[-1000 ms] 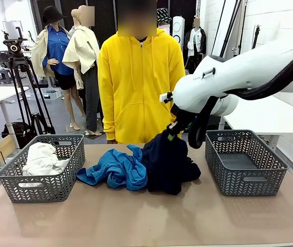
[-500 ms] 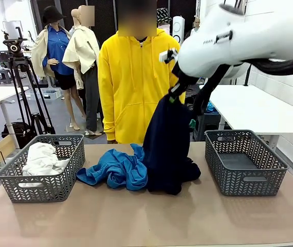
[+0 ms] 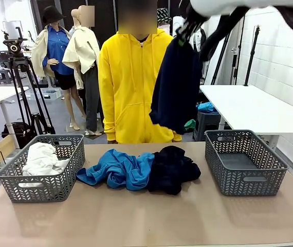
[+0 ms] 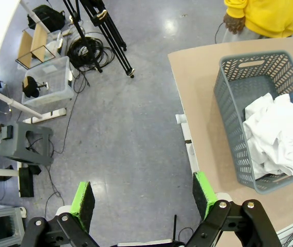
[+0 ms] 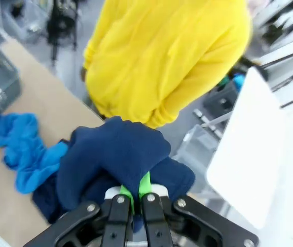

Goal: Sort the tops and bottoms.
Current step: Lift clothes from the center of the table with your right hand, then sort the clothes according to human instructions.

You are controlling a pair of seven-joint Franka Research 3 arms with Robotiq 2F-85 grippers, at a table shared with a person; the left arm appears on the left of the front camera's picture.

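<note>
Right claw [image 5: 136, 191] pinching limp navy garment [image 3: 176, 87], folds draping, crumpled blue top [image 3: 116, 170]

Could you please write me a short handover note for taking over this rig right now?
Left gripper: open, off the table's left end.
Right gripper: shut on a navy bottom, high above the table.
Done: white top in left basket.
Left: held bottom, likely to right basket; second bottom and blue top lie touching mid-table.
</note>
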